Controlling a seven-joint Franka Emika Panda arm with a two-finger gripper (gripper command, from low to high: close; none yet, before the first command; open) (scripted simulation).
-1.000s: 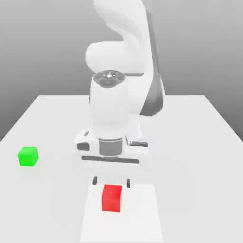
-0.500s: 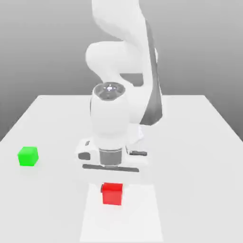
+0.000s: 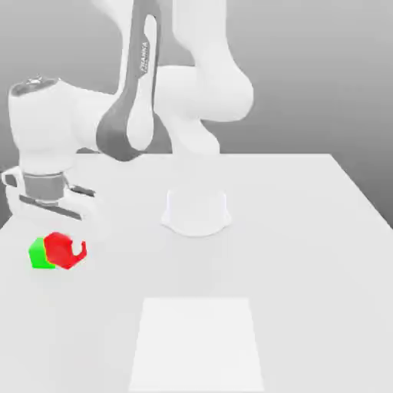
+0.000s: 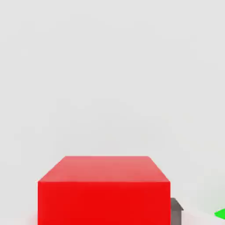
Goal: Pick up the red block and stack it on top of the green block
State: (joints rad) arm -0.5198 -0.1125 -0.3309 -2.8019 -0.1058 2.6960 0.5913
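Transport step in hand. The gripper [image 3: 64, 247] grasps the red block [image 3: 63, 250], carried at the table's [image 3: 307, 230] edge on the exterior view's left, overlapping the green block [image 3: 37, 254] (not yet squarely above). Next move, by judgement: centre over green, lower, release.

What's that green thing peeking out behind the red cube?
It is the green block, partly covered by the red block in the exterior view. Its right part is hidden, so whether the two touch cannot be told.
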